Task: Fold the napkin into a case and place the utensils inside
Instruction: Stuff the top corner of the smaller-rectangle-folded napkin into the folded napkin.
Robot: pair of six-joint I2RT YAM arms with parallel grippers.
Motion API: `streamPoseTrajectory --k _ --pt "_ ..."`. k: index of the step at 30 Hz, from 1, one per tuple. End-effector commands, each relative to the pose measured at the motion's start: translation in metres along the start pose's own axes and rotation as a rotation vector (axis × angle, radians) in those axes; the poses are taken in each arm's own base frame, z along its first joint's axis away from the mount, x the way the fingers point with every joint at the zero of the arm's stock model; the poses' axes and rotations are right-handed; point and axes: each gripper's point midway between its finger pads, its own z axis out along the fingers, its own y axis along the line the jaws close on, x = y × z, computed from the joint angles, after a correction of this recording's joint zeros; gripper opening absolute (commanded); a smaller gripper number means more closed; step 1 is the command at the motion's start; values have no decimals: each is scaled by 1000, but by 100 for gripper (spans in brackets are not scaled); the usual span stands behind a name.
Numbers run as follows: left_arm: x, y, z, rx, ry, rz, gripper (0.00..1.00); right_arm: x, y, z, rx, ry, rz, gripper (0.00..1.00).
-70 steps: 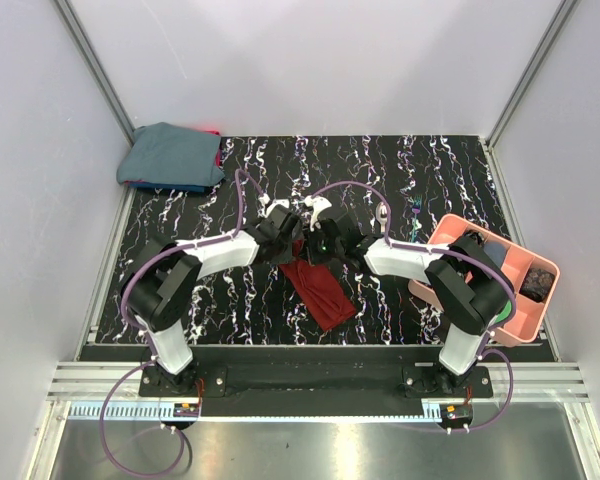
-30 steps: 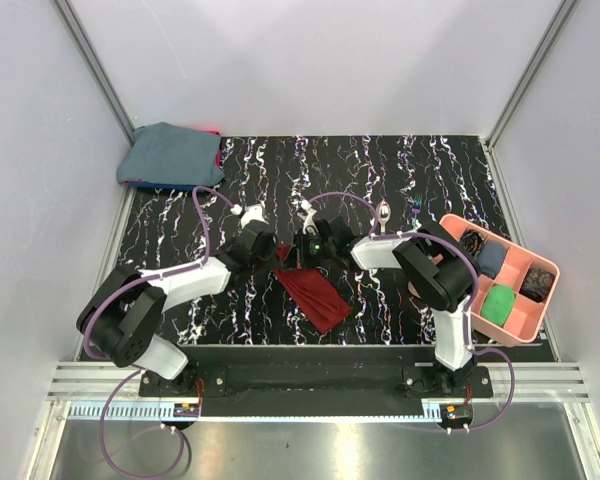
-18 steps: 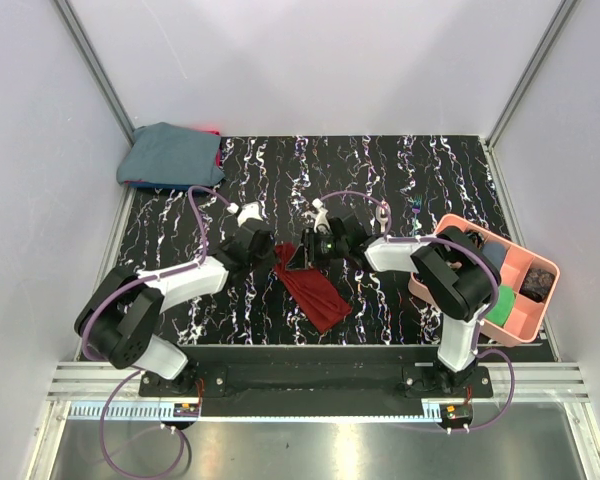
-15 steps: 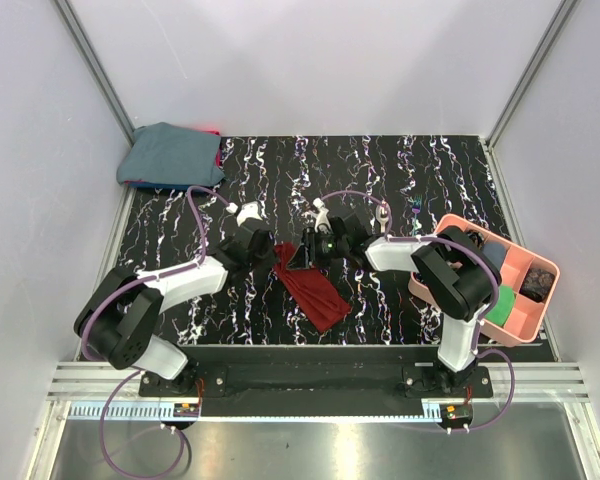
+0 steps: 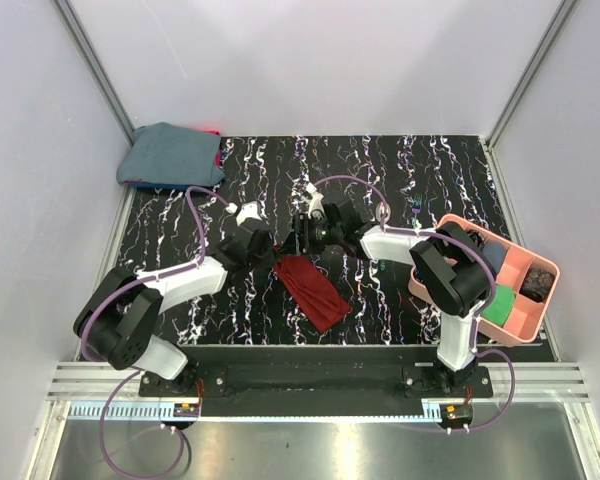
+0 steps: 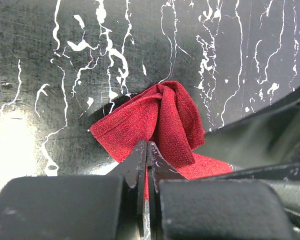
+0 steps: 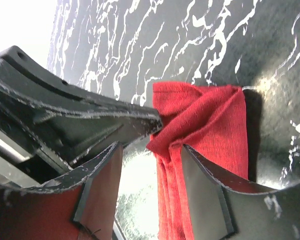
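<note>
napkin [image 5: 313, 288] folded strip, bench [image 5: 400, 170] centre | L fingers [image 6: 137, 162] pinched shut on its far end | R fingers [image 7: 205, 195] open, nothing held (poised at bunched edge) | bunch to be flattened before re-grip

I look down on a black table [image 5: 380, 170] veined with white like marble; pale grey walls [image 5: 310, 60] close it in on three sides; aluminium posts [image 5: 92, 62] slant up at the two far corners; a ridged metal rail [image 5: 80, 385] runs along the near edge, with a brushed steel surface [image 5: 320, 450] below it; the light is soft and even, save a bright glare [image 6: 12, 142] on the tabletop in my left wrist view.
</note>
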Motion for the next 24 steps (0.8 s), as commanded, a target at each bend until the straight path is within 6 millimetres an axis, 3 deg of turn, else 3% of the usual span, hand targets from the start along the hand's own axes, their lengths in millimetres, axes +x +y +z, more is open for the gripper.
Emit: streamPoseTrajectory --k 1,13,16,17,20,24 --pt "-12 -10 -2 54 -47 -23 0 -14 -3 6 15 -14 -43 59" --pt "-12 -12 -4 65 -51 -23 0 -14 -12 8 55 -12 -53 54" --pt "-12 -12 -4 62 -50 -21 0 -12 -10 11 39 1 -48 40" --pt "-13 -11 -4 60 -52 -22 0 -12 -9 11 29 1 -46 28" --pt "-16 -12 -6 63 -59 -22 0 -9 -7 11 11 3 -28 14" --pt "-20 -15 -6 74 -65 -31 0 0 -8 14 -6 20 19 8"
